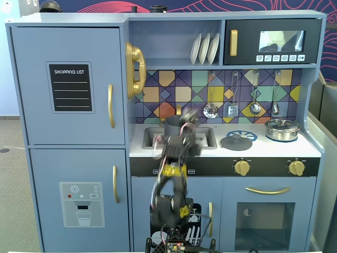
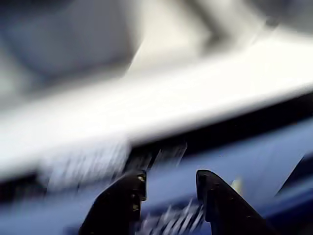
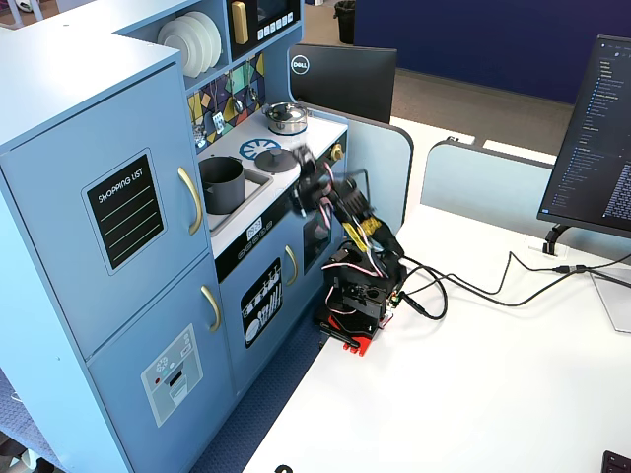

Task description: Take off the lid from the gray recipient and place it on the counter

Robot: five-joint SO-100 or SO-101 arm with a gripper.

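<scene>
The matte dark-gray cylindrical pot (image 1: 172, 127) stands uncovered in the recessed sink (image 1: 205, 138) of the blue toy kitchen, its open mouth plain in a fixed view (image 3: 222, 183). Its round, flat dark-gray lid with a small central knob (image 1: 236, 141) lies flat on the white counter (image 1: 274, 148), resting over the blue printed burner ring (image 1: 248, 135) and well apart from the pot; in a fixed view (image 3: 280, 160) it shows as a dark disc just beside the sink's edge. Further along the counter sits a smaller shiny steel pot with its own silver lid (image 1: 282, 129) — the same pot appears at the far end of the worktop in a fixed view (image 3: 287, 117). The black arm with yellow bands (image 1: 171, 179) rises from its base on the white desk (image 3: 473, 394) in front of the kitchen, blurred in both fixed views, with its end effector (image 1: 181, 138) raised at about counter height in front of the sink. In the wrist view the end effector (image 2: 168, 181) shows two dark fingers (image 2: 124, 196) set moderately apart with nothing between them — beyond lie only the smeared white counter edge and the blue cabinet front (image 2: 254, 161). Black cables (image 3: 463, 286) trail from the arm's base across the desk toward a dark monitor (image 3: 596, 138).
</scene>
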